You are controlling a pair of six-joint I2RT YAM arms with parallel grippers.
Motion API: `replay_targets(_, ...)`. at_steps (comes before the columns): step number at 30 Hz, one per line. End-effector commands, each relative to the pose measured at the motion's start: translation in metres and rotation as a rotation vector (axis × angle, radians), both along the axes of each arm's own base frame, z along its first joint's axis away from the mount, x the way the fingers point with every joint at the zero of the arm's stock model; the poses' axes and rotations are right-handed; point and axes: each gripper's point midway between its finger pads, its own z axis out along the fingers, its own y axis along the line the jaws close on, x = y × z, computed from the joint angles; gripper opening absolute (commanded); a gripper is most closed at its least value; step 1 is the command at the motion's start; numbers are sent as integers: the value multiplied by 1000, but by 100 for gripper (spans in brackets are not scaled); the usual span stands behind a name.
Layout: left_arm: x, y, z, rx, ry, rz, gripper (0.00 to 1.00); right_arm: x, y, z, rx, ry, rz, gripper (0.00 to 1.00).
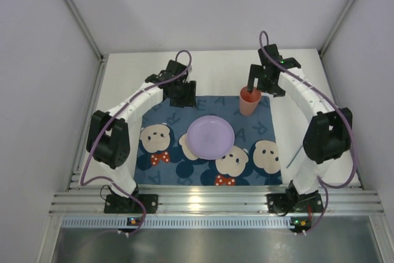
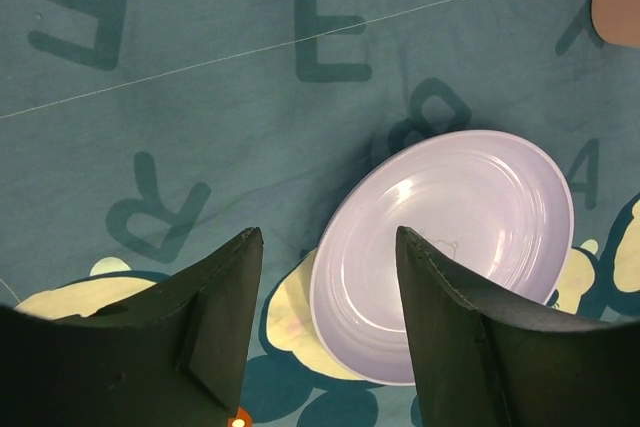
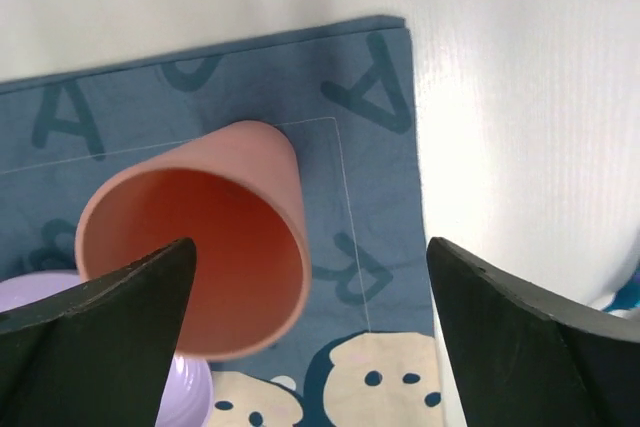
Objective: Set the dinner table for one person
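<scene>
1. Dinner table (image 1: 215, 73) seen from the jaws out: the left gripper (image 2: 328, 237) hangs over it with jaws open and empty.
2. The right gripper (image 3: 310, 247) has its jaws spread wide, one finger at the rim of the pink cup (image 3: 215, 237); whether they touch cannot be told.
3. The cup stands upright near the far right corner of the bear-face mat (image 1: 263, 126).
4. A lilac plate (image 2: 450, 247) lies at the mat's middle, apart from the cup.
5. The mat lies on the white tabletop, which shows bare beyond and beside it.

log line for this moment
plate on mat | cup upright, mat far-right corner | left gripper open, empty | right gripper open at cup
</scene>
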Motion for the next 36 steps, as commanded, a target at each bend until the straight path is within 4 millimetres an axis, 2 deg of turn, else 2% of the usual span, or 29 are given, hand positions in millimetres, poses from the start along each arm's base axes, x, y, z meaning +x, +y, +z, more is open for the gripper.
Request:
replay_targets(1, 12, -9, 10, -44, -44, -11, 61, -8, -31, 73, -6, -143, -76, 100)
replay_targets(2, 13, -10, 11, -46, -46, -12, 61, -18, -43, 70, -18, -120, -101, 100)
replay_targets(3, 13, -10, 10, -45, -44, -15, 61, -27, -55, 82, -10, -146, -132, 100)
replay_targets(4, 13, -11, 10, -48, -44, -19, 61, -33, -81, 83, 4, -144, -199, 100)
replay_targets(5, 14, -12, 8, -50, -45, -22, 61, -49, -97, 65, 20, -95, -251, 100)
replay_targets(6, 14, -13, 7, -50, -42, -25, 61, -61, -111, 68, 57, -113, -298, 100)
replay_targets(7, 14, -15, 5, -58, -35, -32, 61, -74, -142, 59, 121, -95, -399, 100)
replay_targets(8, 14, -15, 3, -58, -29, -34, 61, -85, -153, 50, 156, -82, -448, 100)
replay_targets(9, 13, -18, 0, -67, -20, -40, 60, -107, -160, 28, 182, -36, -495, 100)
replay_targets(10, 13, -20, -2, -72, -10, -44, 60, -121, -176, 18, 209, -17, -573, 100)
replay_targets(11, 12, -21, -6, -73, 1, -45, 60, -139, -172, -3, 244, 45, -622, 100)
replay_targets(13, 10, -23, -10, -79, 19, -43, 59, -160, -174, -17, 324, 71, -725, 100)
replay_targets(14, 8, -24, -11, -83, 22, -47, 59, -176, -168, -35, 354, 124, -779, 100)
replay_targets(17, 1, -26, -18, -98, 46, -51, 59, -197, -168, -63, 382, 212, -853, 100)
replay_targets(19, -3, -24, -24, -91, 55, -56, 59, -194, -170, -74, 427, 215, -880, 100)
replay_targets(22, -7, -19, -32, -70, 58, -55, 58, -188, -172, -91, 457, 232, -894, 93)
replay_targets(23, -8, -18, -34, -70, 60, -53, 58, -185, -174, -90, 455, 218, -890, 93)
replay_targets(24, -9, -19, -34, -76, 60, -54, 58, -183, -175, -94, 457, 229, -890, 89)
replay_targets(32, -15, -18, -41, -95, 67, -37, 57, -155, -190, -88, 430, 186, -865, 69)
replay_targets(36, -12, -14, -40, -92, 61, -28, 57, -151, -196, -98, 370, 222, -854, 61)
